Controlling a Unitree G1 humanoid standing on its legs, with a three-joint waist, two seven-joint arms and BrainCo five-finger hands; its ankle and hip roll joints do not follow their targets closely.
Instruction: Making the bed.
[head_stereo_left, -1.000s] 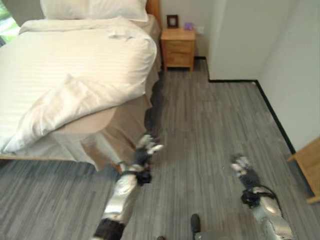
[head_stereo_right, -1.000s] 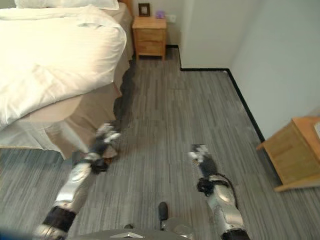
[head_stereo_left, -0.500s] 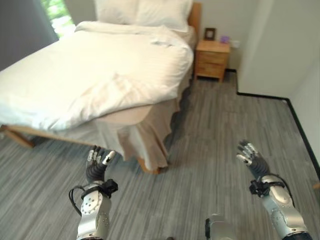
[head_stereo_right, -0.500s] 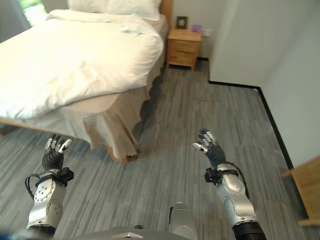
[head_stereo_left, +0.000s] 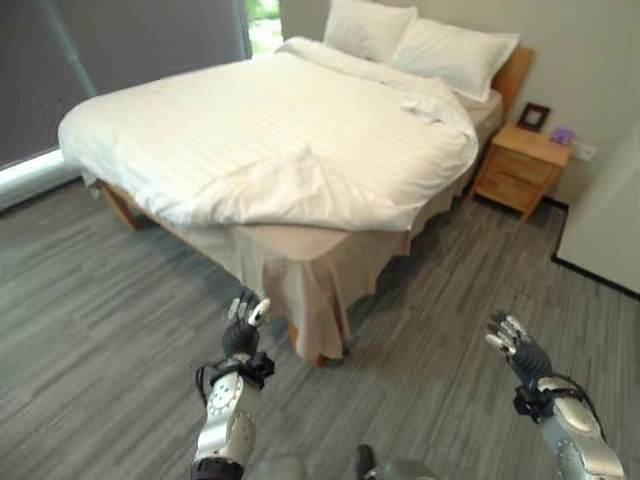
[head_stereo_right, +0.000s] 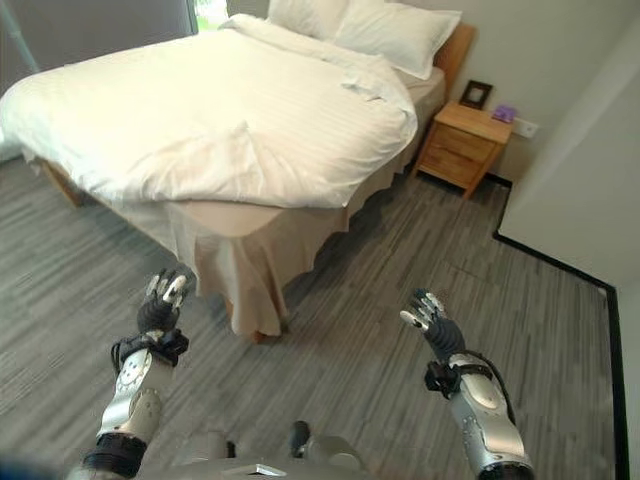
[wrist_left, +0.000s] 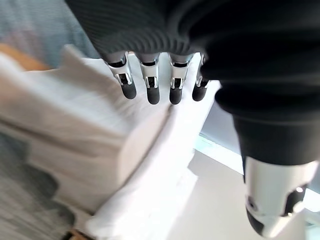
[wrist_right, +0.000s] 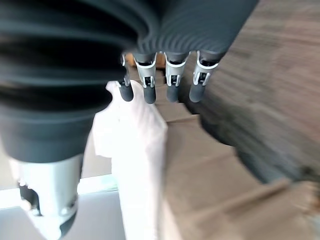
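A bed (head_stereo_left: 300, 270) with a white duvet (head_stereo_left: 250, 130) stands ahead and to the left; the duvet's near corner (head_stereo_left: 290, 185) is folded back, baring a beige skirted corner of the bed. Two white pillows (head_stereo_left: 430, 45) lie at the headboard. My left hand (head_stereo_left: 243, 332) hovers open above the floor, just short of the bed's near corner and holding nothing. My right hand (head_stereo_left: 515, 345) is raised open over the floor to the right, well clear of the bed. The left wrist view looks past straight fingers (wrist_left: 150, 85) at the duvet (wrist_left: 75, 120).
A wooden nightstand (head_stereo_left: 520, 165) with a small picture frame stands right of the headboard. A white wall corner (head_stereo_left: 610, 220) juts in at the right. Grey plank floor (head_stereo_left: 100, 300) surrounds the bed. Dark curtains (head_stereo_left: 100, 50) hang behind the bed's far side.
The camera has swung, so the whole bed now sits centred and the curtains show. Both hands stay open and empty, the left one now nearer the bed's corner.
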